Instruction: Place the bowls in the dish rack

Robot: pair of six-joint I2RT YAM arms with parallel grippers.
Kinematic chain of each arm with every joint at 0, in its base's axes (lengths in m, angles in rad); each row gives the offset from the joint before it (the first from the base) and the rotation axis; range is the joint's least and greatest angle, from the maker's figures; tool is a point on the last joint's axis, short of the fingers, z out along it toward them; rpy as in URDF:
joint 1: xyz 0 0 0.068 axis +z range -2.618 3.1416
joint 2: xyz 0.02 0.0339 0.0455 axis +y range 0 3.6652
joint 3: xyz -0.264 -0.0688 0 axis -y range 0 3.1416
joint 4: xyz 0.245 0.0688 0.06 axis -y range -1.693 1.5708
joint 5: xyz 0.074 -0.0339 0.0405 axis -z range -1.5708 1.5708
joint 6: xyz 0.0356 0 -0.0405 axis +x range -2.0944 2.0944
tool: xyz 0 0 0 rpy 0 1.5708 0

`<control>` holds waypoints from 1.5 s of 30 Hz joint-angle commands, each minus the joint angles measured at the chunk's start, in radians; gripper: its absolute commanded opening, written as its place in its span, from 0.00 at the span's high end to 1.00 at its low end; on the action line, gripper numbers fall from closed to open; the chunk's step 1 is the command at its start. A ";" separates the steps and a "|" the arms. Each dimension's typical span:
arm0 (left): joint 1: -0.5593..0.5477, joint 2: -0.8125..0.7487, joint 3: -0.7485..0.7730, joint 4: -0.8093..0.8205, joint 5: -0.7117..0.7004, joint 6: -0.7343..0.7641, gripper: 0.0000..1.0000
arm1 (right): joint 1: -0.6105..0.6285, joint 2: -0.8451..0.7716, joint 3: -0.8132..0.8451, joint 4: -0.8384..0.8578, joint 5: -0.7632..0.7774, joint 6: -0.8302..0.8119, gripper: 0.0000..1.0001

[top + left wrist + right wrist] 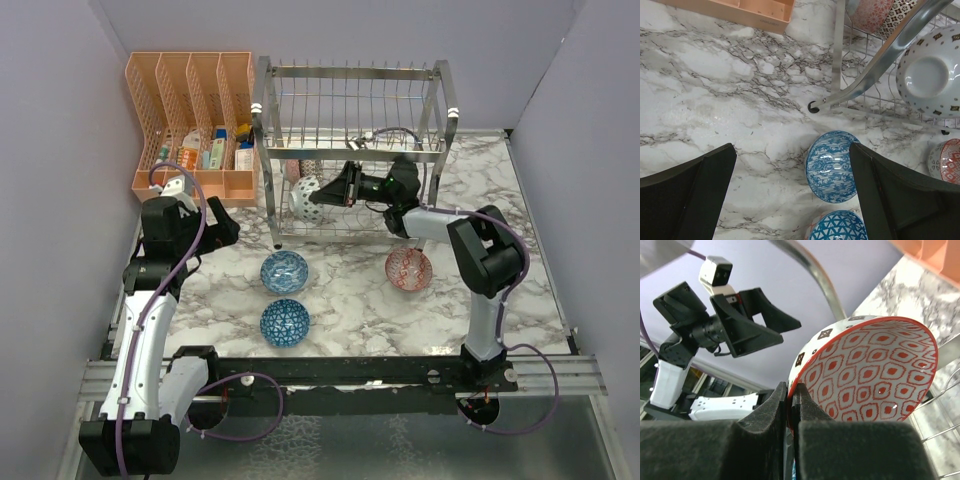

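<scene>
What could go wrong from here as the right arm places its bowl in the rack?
The right gripper pinches the held bowl only by its thin rim, so it might pivot or slip before it seats. The bowl hangs tilted in the dish rack near the pink bowl already loaded, so a bump could chip either.

My marble table (pixel 350 290) carries a blue bowl (pixel 285 322) near me and a second blue bowl (pixel 284 270) just beyond it. A red bowl (pixel 408 267) lies to my right. The wire rack (pixel 350 72) stands at the back, with an orange organizer (pixel 190 90) just beside it on the left.
</scene>
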 commanded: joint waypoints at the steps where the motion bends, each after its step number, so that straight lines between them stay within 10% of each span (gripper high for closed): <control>1: 0.003 -0.002 0.026 0.006 0.007 0.014 0.01 | -0.032 0.034 0.061 0.190 0.081 0.013 0.99; 15: 0.003 0.017 0.017 0.019 0.005 0.017 0.01 | -0.099 0.184 0.125 0.487 0.263 0.106 0.99; 45: 0.003 0.024 0.008 0.021 -0.008 0.019 0.01 | -0.135 0.351 0.235 0.339 0.470 0.042 0.99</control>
